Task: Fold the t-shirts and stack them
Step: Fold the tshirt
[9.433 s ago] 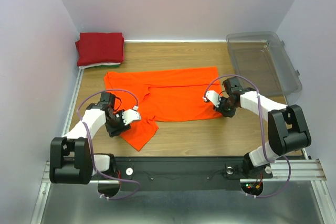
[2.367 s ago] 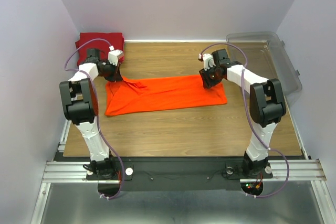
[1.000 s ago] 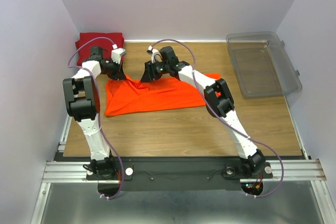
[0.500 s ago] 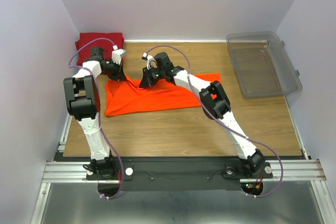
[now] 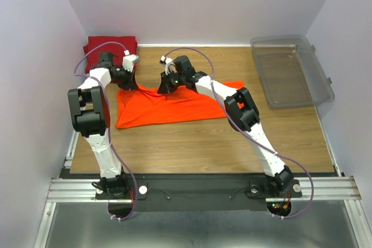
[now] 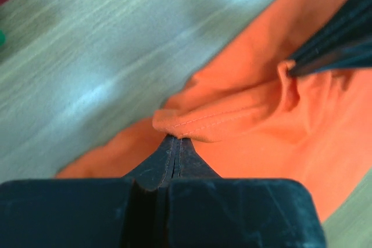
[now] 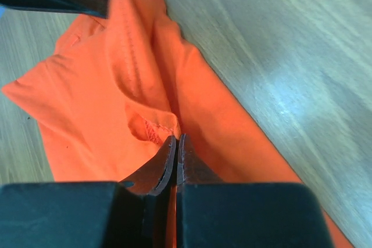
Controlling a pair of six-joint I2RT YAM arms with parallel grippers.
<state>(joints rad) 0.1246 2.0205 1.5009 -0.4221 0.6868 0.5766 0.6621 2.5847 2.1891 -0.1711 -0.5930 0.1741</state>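
the orange t-shirt [image 5: 174,104] lies as a long folded band across the middle of the wooden table [image 5: 192,143], its far edge bunched up between the two arms. the left gripper [image 6: 176,141] is pressed tight together, pinching a stitched hem at the shirt's far left corner. the right gripper [image 7: 176,141] is likewise closed, nipping a fold of the same shirt nearby. the dark red t-shirt [image 5: 110,49] sits folded in the far left corner.

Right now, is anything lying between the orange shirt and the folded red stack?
Nothing on the table between orange shirt and red stack; only the left arm, its left hand shut on the shirt, reaches over the gap.
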